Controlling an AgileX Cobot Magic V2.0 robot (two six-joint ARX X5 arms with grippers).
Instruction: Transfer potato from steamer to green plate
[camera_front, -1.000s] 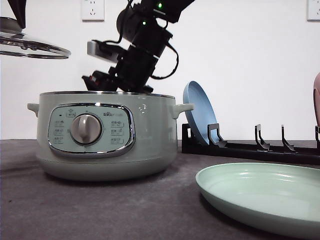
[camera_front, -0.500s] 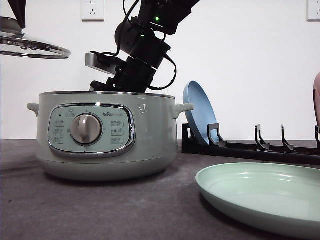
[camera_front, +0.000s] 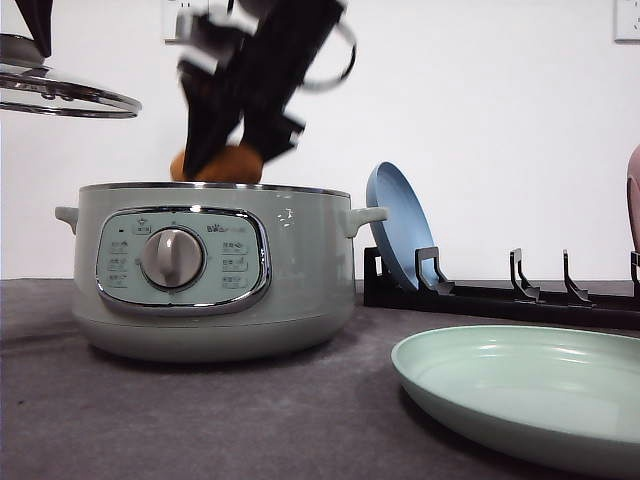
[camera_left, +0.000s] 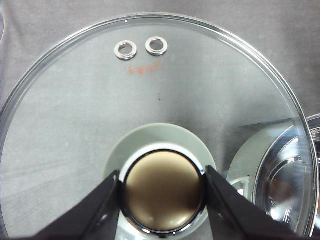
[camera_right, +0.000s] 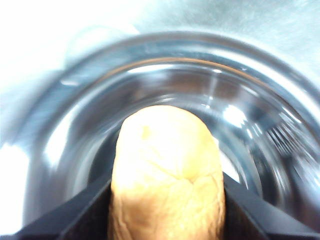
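Right end effector clamps potato just above steamer rim; left end effector grips lid knob, green plate at 4 o'clock

The front camera sits low, near table height, and faces forward across the dark table. The pale sage-green round steamer stands close on the left; the pale mint-green shallow plate lies near on the right. The left wrist camera looks straight down, very close, onto the clear glass lid. The right wrist camera looks down into the steamer's shiny inner bowl. The steamer appears in all three views.
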